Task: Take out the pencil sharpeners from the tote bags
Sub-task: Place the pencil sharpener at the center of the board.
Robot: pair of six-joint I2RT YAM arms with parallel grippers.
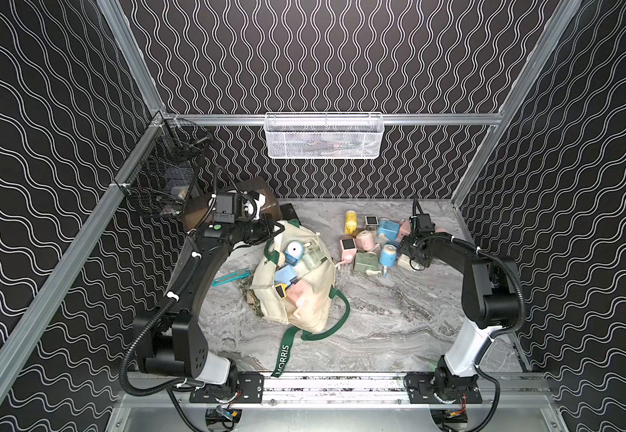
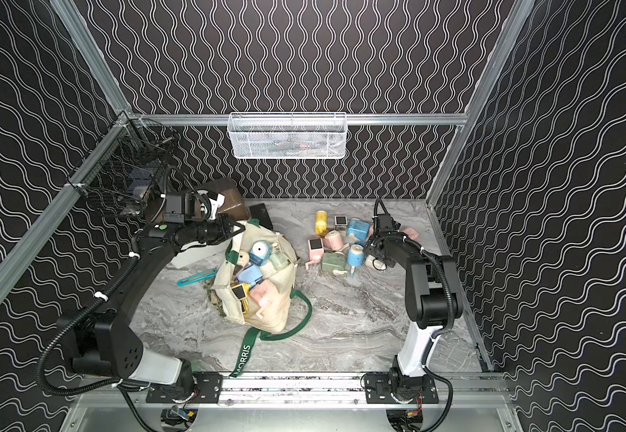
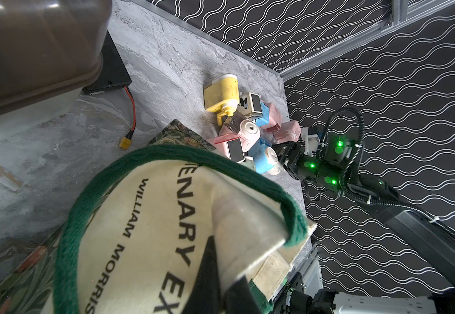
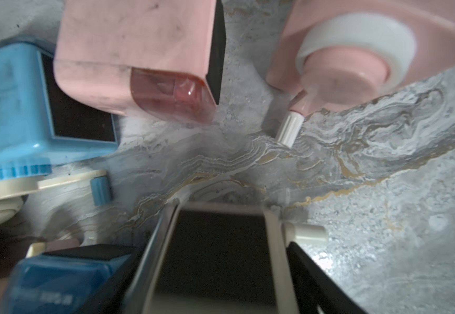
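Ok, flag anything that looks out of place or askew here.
The tote bag lies slumped, pencil sharpeners showing in its open mouth. A teal strip tool lies loose beside it, and an orange cable with a yellow plug trails over the table behind it.

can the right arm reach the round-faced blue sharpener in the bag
Probably yes: the round-faced blue sharpener lies uncovered in the tote bag mouth, held open by the left gripper; the right gripper is over the pile.
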